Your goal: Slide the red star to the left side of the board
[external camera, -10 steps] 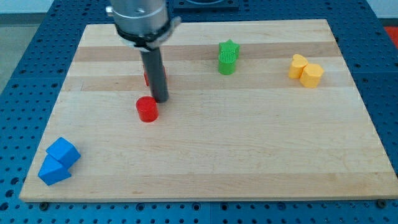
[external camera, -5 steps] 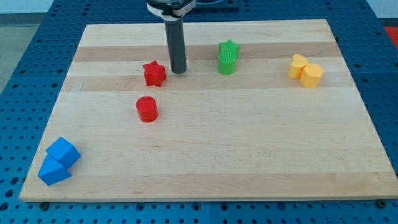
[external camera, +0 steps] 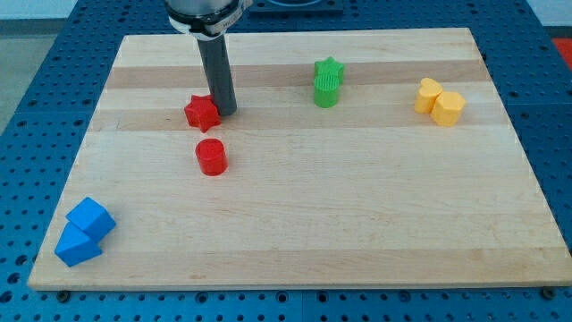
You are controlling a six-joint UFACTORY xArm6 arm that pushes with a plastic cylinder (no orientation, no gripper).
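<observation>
A: What is the biggest thing sitting here?

B: The wooden surface [external camera: 357, 206] is lying flat, and all the blocks are sitting on it. It is resting on a blue table with little holes [external camera: 27, 107].

A: Where is the rod pointing?

B: The dark rod is coming down from the view's top. My tip [external camera: 225, 113] is touching the wood in the upper left part of the surface. There is no gripper here, only the rod, so nothing is being held or squeezed.

A: And where is the red star sitting?

B: The red star [external camera: 202, 113] is sitting right against my tip, on the view's left side of it. They are looking like they are touching. The star is lying left of the middle of the surface, well apart from the left edge.

A: What else is lying around?

B: A red cylinder [external camera: 212, 156] is standing just below the star, near it but apart. Two blue blocks [external camera: 84, 232] are huddling together at the bottom left corner. Two yellow blocks [external camera: 439, 101] are touching each other at the upper right. A green star [external camera: 328, 71] is sitting up against a green block [external camera: 326, 90] near the top middle, well apart from my tip.
</observation>
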